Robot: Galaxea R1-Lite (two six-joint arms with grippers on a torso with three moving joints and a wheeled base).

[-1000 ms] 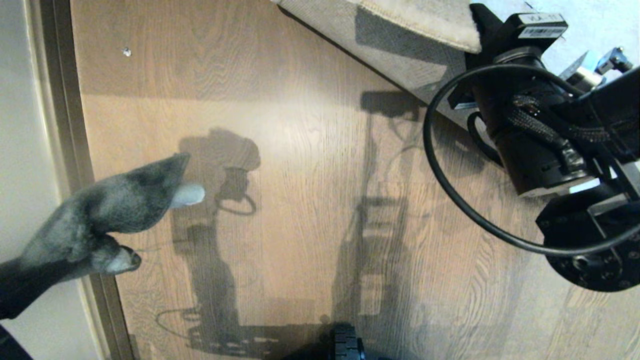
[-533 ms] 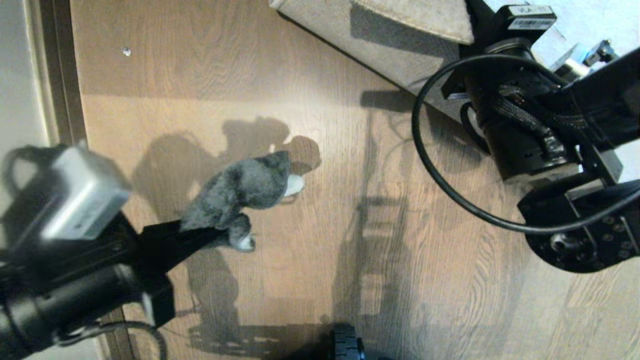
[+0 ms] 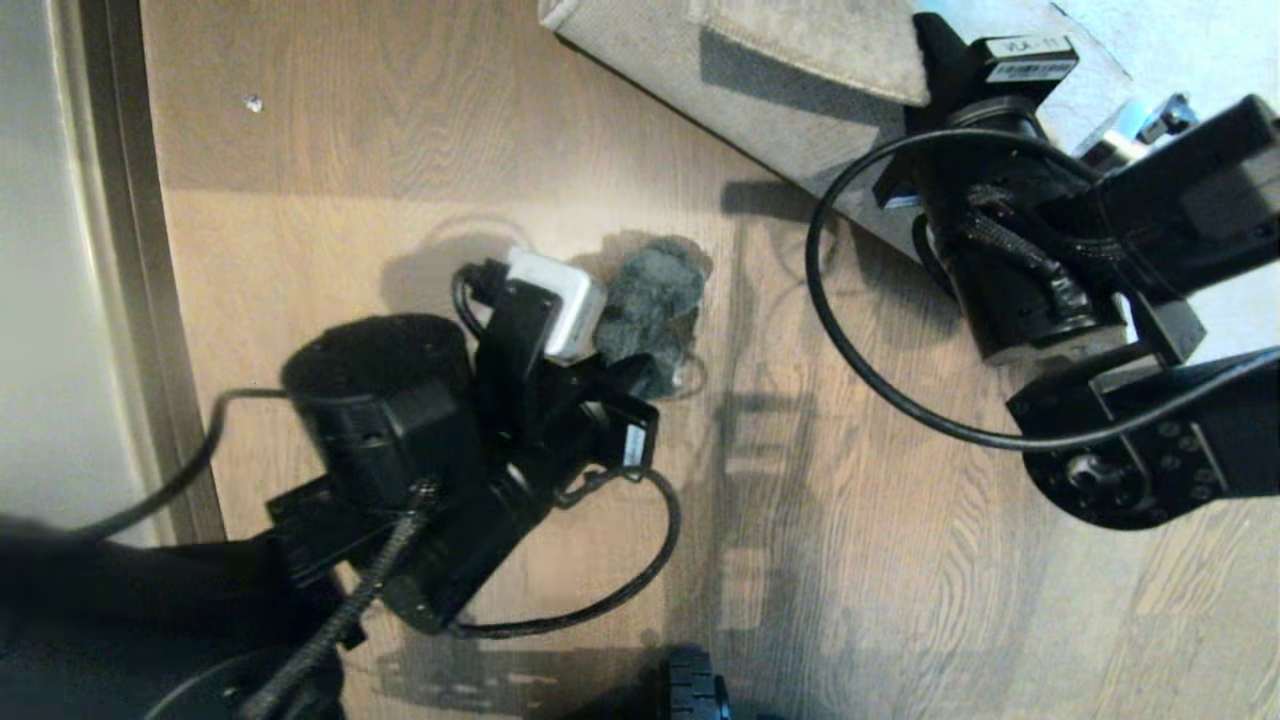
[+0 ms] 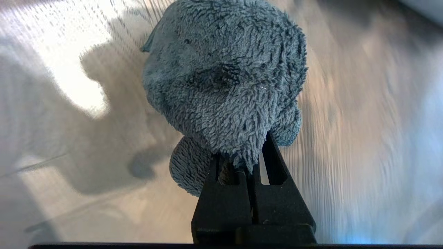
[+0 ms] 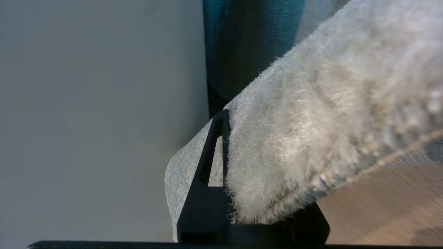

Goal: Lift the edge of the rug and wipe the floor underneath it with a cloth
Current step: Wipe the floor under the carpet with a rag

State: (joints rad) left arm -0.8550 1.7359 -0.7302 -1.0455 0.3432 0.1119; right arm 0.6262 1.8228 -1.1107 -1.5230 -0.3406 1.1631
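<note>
1. Two arms show in your head view: the left gripper (image 3: 640,375) holds the cloth (image 3: 650,305) over the floor (image 3: 400,150), near the raised rug edge (image 3: 720,95); the right gripper (image 3: 925,55) pinches that edge.
2. Your left wrist view shows the jaws clamped on the fuzzy cloth (image 4: 225,79).
3. Your right wrist view shows one finger (image 5: 211,166) pressed against the rug edge (image 5: 311,138), lifted off the floor (image 5: 387,211).

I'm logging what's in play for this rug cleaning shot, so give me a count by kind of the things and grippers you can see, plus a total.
Cloths: 1, the cloth, clamped in the left gripper.
Rugs: 1, the rug edge folded up off the floor, pinched by the right gripper.
Grippers: 2, the left gripper and the right gripper.
Total: 4
</note>
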